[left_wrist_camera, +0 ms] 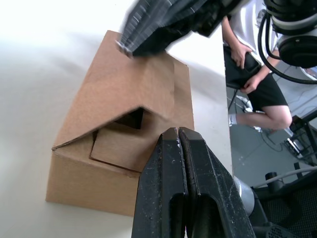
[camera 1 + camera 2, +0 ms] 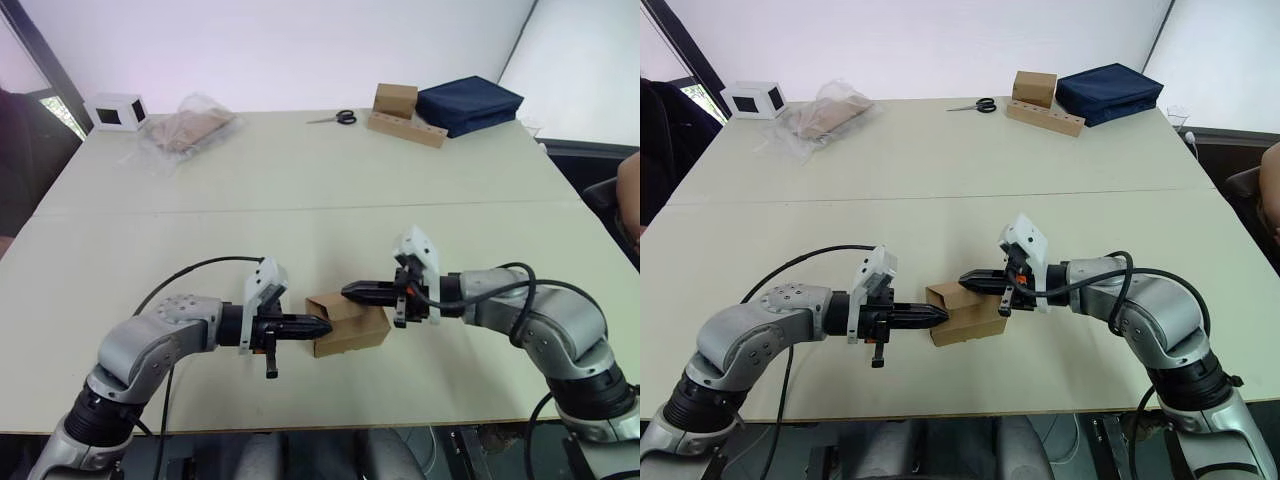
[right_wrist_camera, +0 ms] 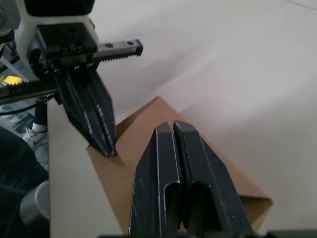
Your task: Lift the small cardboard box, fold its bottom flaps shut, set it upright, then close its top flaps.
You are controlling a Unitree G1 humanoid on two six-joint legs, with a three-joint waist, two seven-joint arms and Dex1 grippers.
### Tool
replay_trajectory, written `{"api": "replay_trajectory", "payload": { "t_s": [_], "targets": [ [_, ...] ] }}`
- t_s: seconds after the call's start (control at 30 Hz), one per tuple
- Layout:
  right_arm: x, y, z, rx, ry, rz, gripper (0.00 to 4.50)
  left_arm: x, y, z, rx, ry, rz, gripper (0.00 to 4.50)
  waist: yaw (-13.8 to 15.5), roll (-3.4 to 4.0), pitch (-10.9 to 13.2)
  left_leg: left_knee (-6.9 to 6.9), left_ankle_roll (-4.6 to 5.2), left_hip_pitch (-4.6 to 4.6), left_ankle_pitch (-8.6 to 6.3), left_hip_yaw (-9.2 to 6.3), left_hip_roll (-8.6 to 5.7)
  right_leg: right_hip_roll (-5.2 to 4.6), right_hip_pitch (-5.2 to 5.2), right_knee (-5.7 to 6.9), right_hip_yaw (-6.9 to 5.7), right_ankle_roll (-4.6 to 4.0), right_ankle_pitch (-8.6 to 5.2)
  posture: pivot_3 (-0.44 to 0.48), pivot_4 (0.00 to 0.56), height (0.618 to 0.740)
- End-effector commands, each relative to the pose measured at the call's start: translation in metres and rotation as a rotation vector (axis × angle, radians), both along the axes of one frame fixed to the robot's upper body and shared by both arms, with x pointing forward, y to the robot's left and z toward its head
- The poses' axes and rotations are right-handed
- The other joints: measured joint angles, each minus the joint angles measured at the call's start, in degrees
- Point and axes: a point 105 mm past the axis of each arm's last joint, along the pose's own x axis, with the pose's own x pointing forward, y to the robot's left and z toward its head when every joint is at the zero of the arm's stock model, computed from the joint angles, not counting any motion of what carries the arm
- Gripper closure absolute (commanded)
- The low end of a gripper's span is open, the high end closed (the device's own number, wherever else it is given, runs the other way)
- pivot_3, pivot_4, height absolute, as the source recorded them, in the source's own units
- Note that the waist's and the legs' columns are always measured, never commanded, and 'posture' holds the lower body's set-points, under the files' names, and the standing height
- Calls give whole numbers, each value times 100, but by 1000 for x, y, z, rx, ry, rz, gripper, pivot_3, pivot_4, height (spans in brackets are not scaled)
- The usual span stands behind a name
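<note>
Small cardboard box (image 2: 349, 325) | on table, between left hand (image 2: 322, 325) and right hand (image 2: 350, 292)

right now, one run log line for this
box: lying on table, end flaps partly folded | left hand: shut, at its open end | right hand: shut, over its top

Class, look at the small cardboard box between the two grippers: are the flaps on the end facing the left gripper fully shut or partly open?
Partly open. On the small cardboard box, the flaps at that end are folded inward but a dark gap shows under the raised upper flap.
</note>
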Motion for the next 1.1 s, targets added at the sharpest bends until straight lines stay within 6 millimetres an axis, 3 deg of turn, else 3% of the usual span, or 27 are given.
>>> {"api": "replay_trajectory", "payload": {
  "t_s": [0.03,0.23,0.37,0.63,0.93,1.03,1.1],
  "targets": [
    [-10,2,8,17,-30,26,4500,8,8,0,11,-7,57,4478,1,0,0,0,0,0,0,0,0,0,0,0,0,0,0,0,150,740],
    [-11,2,7,22,-31,4,4500,0,18,19,-57,26,16,4478,-2,0,0,0,0,0,0,-1,0,0,-1,0,0,0,0,0,150,740],
    [-9,2,7,25,-36,-5,4500,14,19,29,-118,10,92,4478,17,0,0,0,0,-1,0,0,0,-1,-1,0,0,0,0,0,150,740],
    [-6,4,8,27,-46,-12,4500,32,7,20,-117,-9,181,4478,2,-1,1,0,-1,-1,0,0,-1,-2,-1,-1,0,0,0,0,150,740],
    [-5,-5,24,24,-132,-13,4500,31,1,10,-127,7,194,4478,18,-1,1,0,-1,-1,1,0,-1,-2,-2,-1,0,0,0,0,150,740],
    [-6,-9,29,-2,-160,-3,3847,33,0,11,-153,19,202,4500,20,-1,1,0,-1,-1,0,1,-2,-3,-1,-2,0,0,0,0,150,740],
    [-7,-11,27,-53,-176,14,2938,33,0,11,-156,21,204,4500,16,-1,1,0,-1,-1,0,1,-1,-3,-1,-2,0,0,0,0,150,740]
  ]
}}
